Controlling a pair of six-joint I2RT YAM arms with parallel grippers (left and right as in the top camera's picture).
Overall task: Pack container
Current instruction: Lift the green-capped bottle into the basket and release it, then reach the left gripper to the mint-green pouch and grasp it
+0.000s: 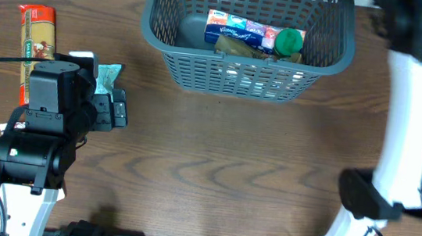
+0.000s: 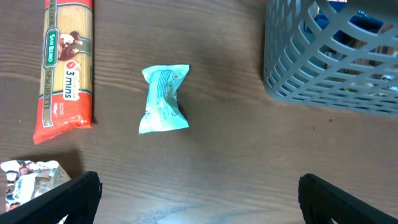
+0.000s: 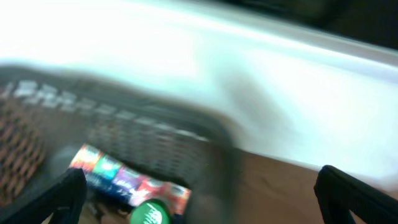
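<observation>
Dark wood-grain table [image 1: 230, 159] showed in every view, and the container [image 1: 243, 78], a grey-blue slotted basket, stood at the top centre of the overhead frame. It already held a tissue pack [image 1: 240, 31], something with a green lid [image 1: 289, 41] and a brownish packet beneath them. Packing looked partly done, since goods lay outside on the left of the frame: a long spaghetti packet [image 2: 67, 68] at the upper left of the left wrist view, a small teal packet [image 2: 164, 99] near the middle of that view, and a white packet [image 2: 28, 177] at its lower left edge. The left gripper [image 2: 199, 186] hung over the teal packet with its fingers spread wide at the two lower corners of its own view and nothing between them, well apart from the packet. So the step in hand was most likely the reach for that teal packet. The next move would call for lowering onto it and closing across its pinched waist, with the fingers kept off the spaghetti beside it. The right gripper [image 3: 200, 177] was up at the container's far right corner; its view was smeared, yet its fingers showed wide apart and empty.
</observation>
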